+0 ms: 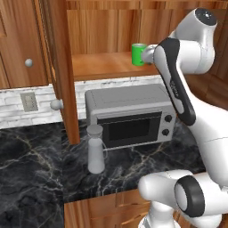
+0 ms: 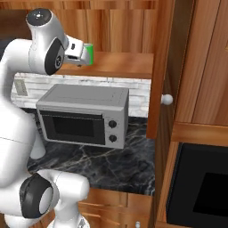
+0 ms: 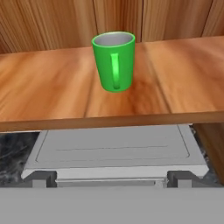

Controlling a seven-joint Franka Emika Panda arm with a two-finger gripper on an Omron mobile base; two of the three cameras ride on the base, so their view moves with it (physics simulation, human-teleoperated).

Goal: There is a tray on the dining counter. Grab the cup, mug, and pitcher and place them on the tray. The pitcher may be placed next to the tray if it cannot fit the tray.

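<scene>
A green mug (image 3: 114, 60) with its handle turned toward me stands upright on a wooden cabinet shelf (image 3: 43, 96). It also shows as the mug (image 1: 138, 54) on the left base view's shelf and the mug (image 2: 90, 53) beside the hand. My gripper (image 3: 109, 179) is open, level with the shelf edge and a short way in front of the mug, with nothing between its fingers. The gripper (image 2: 83, 57) points at the mug. A tall pale grey pitcher (image 1: 95, 151) stands on the black marble counter (image 1: 31, 169), left of the oven. The tray and the cup are out of view.
A grey toaster oven (image 1: 129, 118) sits on the counter right under the shelf. Open cabinet doors (image 1: 62, 67) (image 2: 160, 67) with round knobs stand on both sides of the shelf opening. A white brick backsplash (image 1: 26, 104) runs behind.
</scene>
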